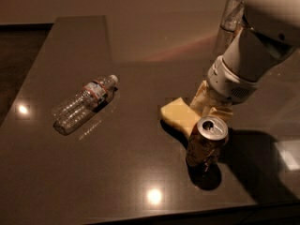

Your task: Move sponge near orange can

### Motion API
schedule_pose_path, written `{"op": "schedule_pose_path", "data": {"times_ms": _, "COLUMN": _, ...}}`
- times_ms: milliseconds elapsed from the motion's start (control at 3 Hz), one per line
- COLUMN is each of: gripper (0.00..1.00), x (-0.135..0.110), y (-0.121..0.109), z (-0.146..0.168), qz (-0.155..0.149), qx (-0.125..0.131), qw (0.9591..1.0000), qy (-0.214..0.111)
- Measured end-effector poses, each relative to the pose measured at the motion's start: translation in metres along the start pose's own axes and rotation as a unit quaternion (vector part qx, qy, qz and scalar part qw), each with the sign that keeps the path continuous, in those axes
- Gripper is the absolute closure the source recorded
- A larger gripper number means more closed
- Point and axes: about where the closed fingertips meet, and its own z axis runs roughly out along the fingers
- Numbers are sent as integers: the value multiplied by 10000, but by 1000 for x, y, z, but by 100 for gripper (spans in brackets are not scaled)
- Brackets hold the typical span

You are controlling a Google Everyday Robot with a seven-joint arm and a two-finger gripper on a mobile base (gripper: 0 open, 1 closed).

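Sponge (177,114) lies just behind can (206,142), toward its left. Gripper (212,107) is down behind can at sponge's right end, wide open.

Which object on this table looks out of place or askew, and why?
The plastic water bottle lies on its side at the left of the table, not upright. The orange can stands upright with the sponge just behind it, and the gripper is at the sponge's right end.
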Motion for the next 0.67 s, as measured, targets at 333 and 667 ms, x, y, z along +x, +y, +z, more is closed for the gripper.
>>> {"op": "schedule_pose_path", "data": {"times_ms": 333, "gripper": 0, "x": -1, "y": 0, "z": 0, "qz": -9, "qx": 11, "qw": 10000, "qy": 0}}
{"op": "schedule_pose_path", "data": {"times_ms": 667, "gripper": 0, "x": -1, "y": 0, "z": 0, "qz": -9, "qx": 12, "qw": 10000, "qy": 0}}
